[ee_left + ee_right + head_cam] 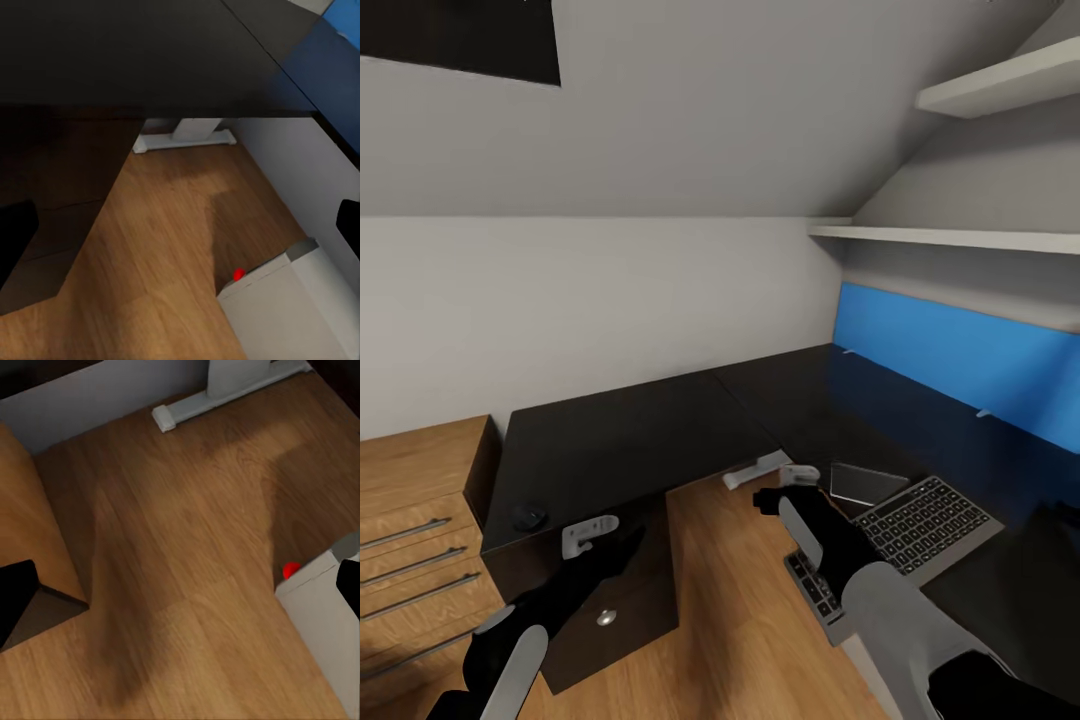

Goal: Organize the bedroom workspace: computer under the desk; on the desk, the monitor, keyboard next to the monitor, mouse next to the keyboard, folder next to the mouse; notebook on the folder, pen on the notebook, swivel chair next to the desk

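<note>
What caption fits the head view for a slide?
Both arms hang over the wooden floor beside the dark desk; the keyboard lies at its edge.

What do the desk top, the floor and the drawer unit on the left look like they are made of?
Desk top: a very dark, almost black board with a smooth matt finish; no grain shows, so possibly laminate. Floor: warm brown wood planks with visible grain and seams, lightly satin. Drawer unit: similar brown wood-grain fronts, with slim grey bar handles that look metallic.

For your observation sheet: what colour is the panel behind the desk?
Bright blue panel, clearest in the head view.
</note>
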Controlling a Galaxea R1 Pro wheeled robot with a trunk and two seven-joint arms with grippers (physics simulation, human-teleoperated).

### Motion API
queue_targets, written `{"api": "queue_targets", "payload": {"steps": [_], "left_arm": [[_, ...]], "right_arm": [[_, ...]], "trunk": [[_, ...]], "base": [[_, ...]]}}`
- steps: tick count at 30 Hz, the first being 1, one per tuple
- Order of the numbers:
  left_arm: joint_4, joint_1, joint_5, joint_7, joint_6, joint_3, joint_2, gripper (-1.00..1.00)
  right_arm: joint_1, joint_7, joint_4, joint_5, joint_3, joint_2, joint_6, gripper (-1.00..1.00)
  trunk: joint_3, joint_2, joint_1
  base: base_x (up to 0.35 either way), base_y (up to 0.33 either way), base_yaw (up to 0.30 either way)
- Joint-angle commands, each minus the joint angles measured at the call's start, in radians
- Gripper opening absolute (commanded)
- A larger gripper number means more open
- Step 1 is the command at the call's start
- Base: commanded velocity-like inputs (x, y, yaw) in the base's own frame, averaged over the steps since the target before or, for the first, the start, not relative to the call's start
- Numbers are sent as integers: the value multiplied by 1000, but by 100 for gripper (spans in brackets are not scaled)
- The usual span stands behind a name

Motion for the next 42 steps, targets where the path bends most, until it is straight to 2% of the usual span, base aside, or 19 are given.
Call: {"api": "queue_targets", "payload": {"steps": [1, 4, 10, 13, 17, 23, 26, 42], "left_arm": [[-1, -1, 10, 6, 4, -1, 1, 100], [4, -1, 10, 7, 4, -1, 1, 100], [21, -1, 9, 8, 0, -1, 0, 100], [26, -1, 9, 8, 0, -1, -1, 100], [31, -1, 10, 9, -2, -1, -1, 100], [37, -1, 9, 8, -2, -2, -1, 100], [81, -1, 8, 8, -2, -3, -1, 100], [160, -1, 8, 5, -5, -3, -1, 100]], "right_arm": [[0, -10, -13, -10, 5, -1, 2, 100], [9, -12, -58, -10, 5, -3, 3, 100], [121, -43, -276, -10, 5, -26, 5, 100], [164, -58, -359, -10, 5, -37, 7, 100], [199, -66, -422, -10, 5, -45, 7, 100], [212, -69, -444, -11, 5, -47, 9, 100], [213, -69, -446, -14, 6, -46, 9, 100], [214, -69, -470, -20, 10, -40, 8, 100]], "trunk": [[2, 7, -4], [12, 28, -15], [30, 70, -38], [40, 91, -50], [52, 119, -65], [71, 161, -88], [80, 182, -100], [80, 182, -100]], "base": [[0, 0, 0], [0, 0, 0], [0, 0, 0], [0, 0, 0], [0, 0, 0], [0, 0, 0], [0, 0, 0], [0, 0, 0]]}}
